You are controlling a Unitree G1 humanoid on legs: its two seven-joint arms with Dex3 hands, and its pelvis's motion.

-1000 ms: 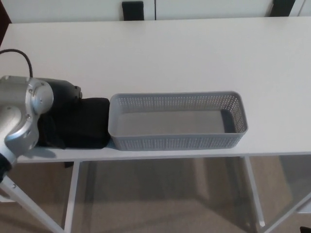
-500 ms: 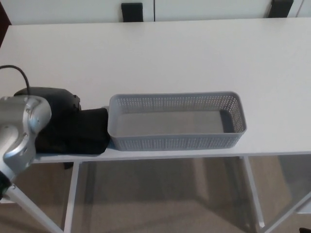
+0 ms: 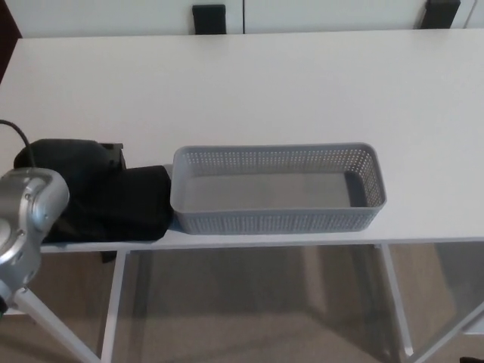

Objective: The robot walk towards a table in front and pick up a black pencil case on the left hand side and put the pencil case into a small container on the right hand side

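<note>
Left hand (image 3: 72, 162) sits at 9 o'clock of frame, a black mass over the left end of the black soft fabric pencil case (image 3: 128, 203); can't tell whether its fingers are closed on the case or only resting there, black on black. Silver forearm joint (image 3: 26, 219) covers the near left corner. Right hand not visible. Case lies flat on the white rectangular table (image 3: 302, 91) at the near edge, right end touching the left wall of the grey perforated plastic basket (image 3: 276, 189), which is empty and at 3 o'clock from the case. Risks, my read: the case sits right at the table lip, so a weak or off-centre grip could drag it off the edge to the floor; it's limp, so it may sag and catch the basket's left rim on transfer, shoving the basket sideways. The basket wall is the only obstacle in the path. Two dark objects (image 3: 209, 17) at 12 o'clock beyond the far edge, well clear.
</note>
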